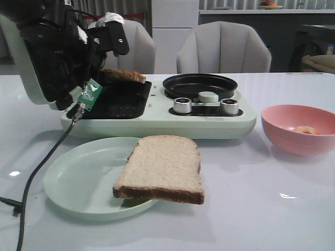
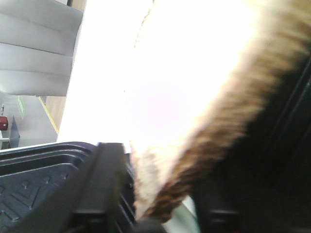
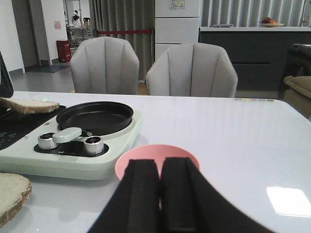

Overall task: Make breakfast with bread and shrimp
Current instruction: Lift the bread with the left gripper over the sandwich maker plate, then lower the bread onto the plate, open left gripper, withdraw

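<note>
One slice of bread [image 1: 127, 76] hangs tilted just over the black grill tray [image 1: 118, 102] of the breakfast machine. My left gripper [image 2: 160, 206] is opening around this bread [image 2: 194, 160], with the crust edge between the black fingers [image 2: 99, 194]. The other bread slice [image 1: 163, 168] lies on the pale green plate [image 1: 73, 180] and overhangs its front right rim. A shrimp [image 1: 306, 129] rests in the pink bowl [image 1: 298, 138]. My right gripper [image 3: 160, 165] is shut and empty, just on the near side of the pink bowl [image 3: 155, 153]; the front view does not show it.
The pale green breakfast machine [image 1: 209, 123] carries a round black pan [image 1: 200, 85] and two silver knobs [image 1: 182, 105]. The machine's raised lid and my left arm [image 1: 47, 57] fill the left side. A black cable [image 1: 36, 172] trails across the table. Two grey chairs [image 1: 224, 49] stand behind.
</note>
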Controlling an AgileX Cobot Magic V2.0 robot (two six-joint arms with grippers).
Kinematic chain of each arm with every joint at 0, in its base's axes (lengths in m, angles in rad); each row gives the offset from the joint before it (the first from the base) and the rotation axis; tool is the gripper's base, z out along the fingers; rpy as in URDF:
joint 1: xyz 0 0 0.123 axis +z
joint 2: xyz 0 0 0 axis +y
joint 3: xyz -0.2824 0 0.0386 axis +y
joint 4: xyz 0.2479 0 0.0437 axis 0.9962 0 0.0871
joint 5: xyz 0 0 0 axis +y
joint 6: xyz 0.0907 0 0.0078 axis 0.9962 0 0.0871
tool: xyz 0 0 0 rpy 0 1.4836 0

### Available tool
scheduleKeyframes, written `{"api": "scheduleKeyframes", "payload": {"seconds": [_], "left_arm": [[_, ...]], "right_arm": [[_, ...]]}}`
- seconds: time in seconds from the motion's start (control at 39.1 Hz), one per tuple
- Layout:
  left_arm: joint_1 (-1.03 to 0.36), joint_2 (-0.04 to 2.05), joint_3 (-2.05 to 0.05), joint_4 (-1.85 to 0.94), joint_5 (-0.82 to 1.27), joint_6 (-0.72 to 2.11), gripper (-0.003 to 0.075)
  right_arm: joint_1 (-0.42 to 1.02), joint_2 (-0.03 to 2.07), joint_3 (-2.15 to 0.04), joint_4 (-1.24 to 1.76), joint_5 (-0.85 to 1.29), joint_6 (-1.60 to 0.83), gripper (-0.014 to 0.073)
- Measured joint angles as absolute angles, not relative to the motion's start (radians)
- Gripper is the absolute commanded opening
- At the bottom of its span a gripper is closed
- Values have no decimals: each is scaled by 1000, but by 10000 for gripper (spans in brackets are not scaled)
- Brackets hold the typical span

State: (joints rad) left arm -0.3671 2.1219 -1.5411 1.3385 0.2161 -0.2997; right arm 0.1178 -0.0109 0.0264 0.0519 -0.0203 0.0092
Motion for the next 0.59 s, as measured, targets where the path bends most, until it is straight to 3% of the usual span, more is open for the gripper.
{"api": "scheduleKeyframes", "payload": {"seconds": [0.05, 0.59], "left_arm": [[-367, 2122, -1541, 1331, 216, -300, 615], [-406, 2115, -1541, 1115, 281, -273, 581]], "right_arm": [[118, -11, 26, 52, -20, 9, 162], [118, -11, 26, 52, -20, 9, 162]]}}
